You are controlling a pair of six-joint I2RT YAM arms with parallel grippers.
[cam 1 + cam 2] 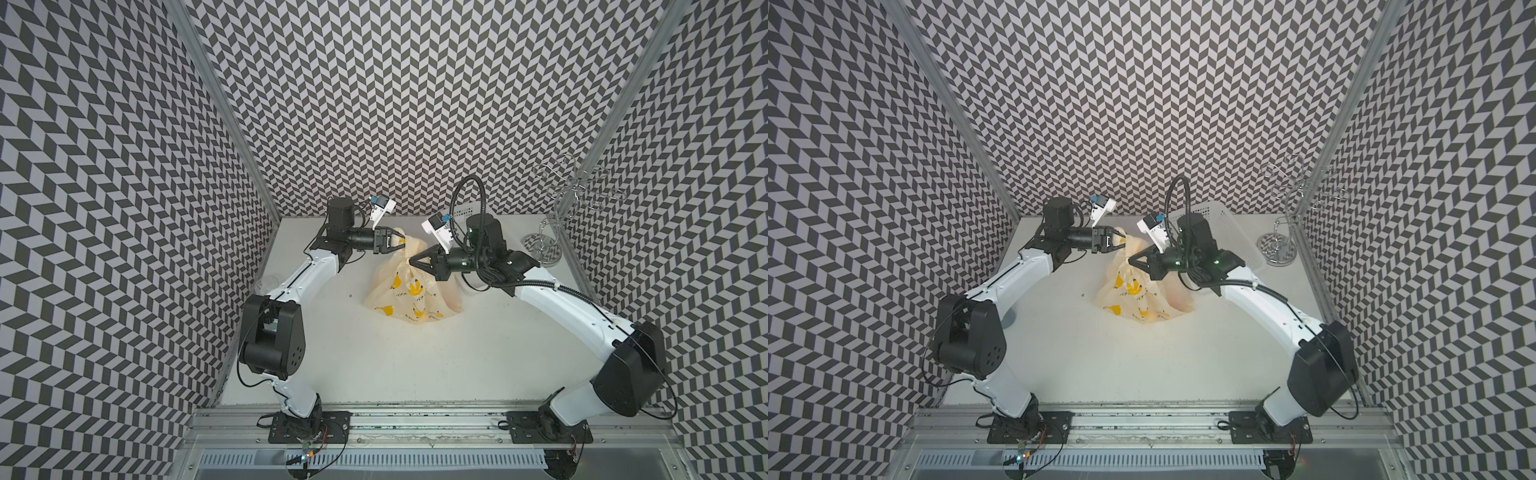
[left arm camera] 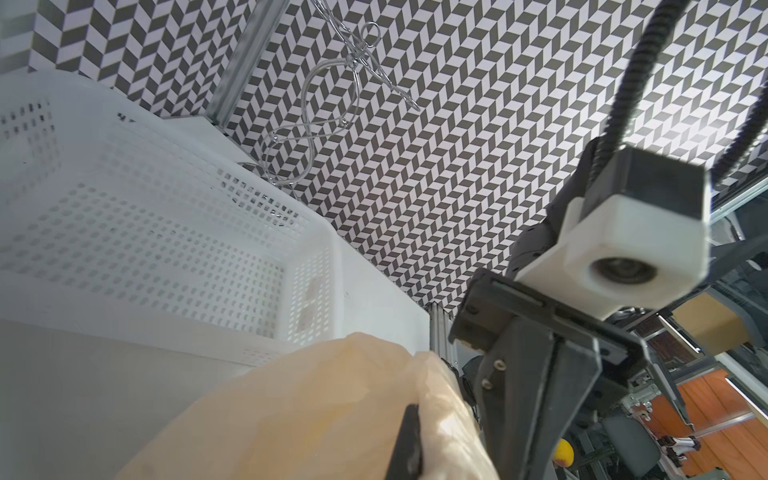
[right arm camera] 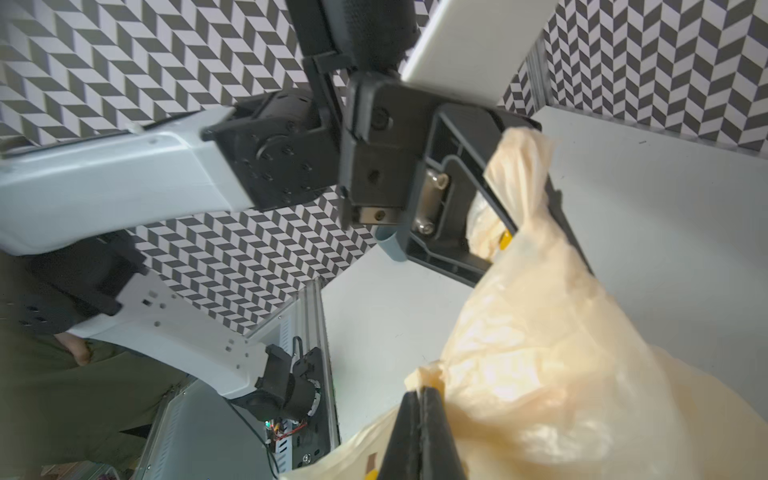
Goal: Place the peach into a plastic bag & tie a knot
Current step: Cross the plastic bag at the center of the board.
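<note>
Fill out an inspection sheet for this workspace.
Surface: white tabletop, no spills seen.
Job's things: plastic bag resting on the tabletop, its top drawn upward; peach not clearly visible; no finished knot seen.
Clutter: white perforated basket and chrome wire stand at the back.
Grippers: left gripper and right gripper both shut on the bag's top.
Cables: black corrugated conduit arching over the right arm.
Surroundings: chevron-patterned walls.
</note>
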